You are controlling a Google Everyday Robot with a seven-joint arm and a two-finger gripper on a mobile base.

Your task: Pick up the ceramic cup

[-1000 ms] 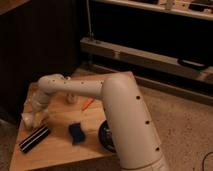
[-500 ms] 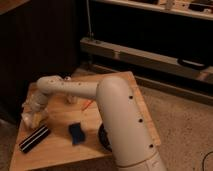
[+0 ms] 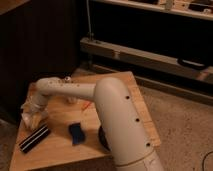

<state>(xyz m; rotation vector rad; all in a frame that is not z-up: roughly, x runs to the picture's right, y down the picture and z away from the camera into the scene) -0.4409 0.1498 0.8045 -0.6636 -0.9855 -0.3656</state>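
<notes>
Overhead, the camera view looks down on a light wooden table (image 3: 127, 87) set on speckled flooring, dark cabinetry behind it and a long pale ledge (image 3: 150, 57) running across the back.

Arm: thick white arm (image 3: 120, 125) rises from bottom centre, bends at a rounded elbow, and its forearm reaches left across the tabletop. Small dark holes dot the casing.

Gripper (image 3: 31, 117): at the far left end of the arm, low over the left part of the table, close to its left edge. Whether the jaws are spread or pressed together, cannot tell; the wrist housing blends with pale shapes beneath it.

Ceramic cup (image 3: 26, 120): a small pale whitish form shows right at the gripper's tip, near the table's left edge. Plain, no markings or handle made out. Taper and rim not readable. Whether the gripper touches it or merely hangs beside it, cannot tell.

Other items on the table:
- dark flat bar with light stripes (image 3: 34, 139), lying diagonally near the front-left corner, just below the gripper
- blue object (image 3: 76, 133), blocky, between the striped bar and the arm's base
- thin orange stick (image 3: 85, 106), lying just under the forearm
- small pale object (image 3: 71, 100), partly hidden behind the forearm, identity unclear

Dark round shape (image 3: 103, 139) at the arm's base, mostly hidden
</notes>
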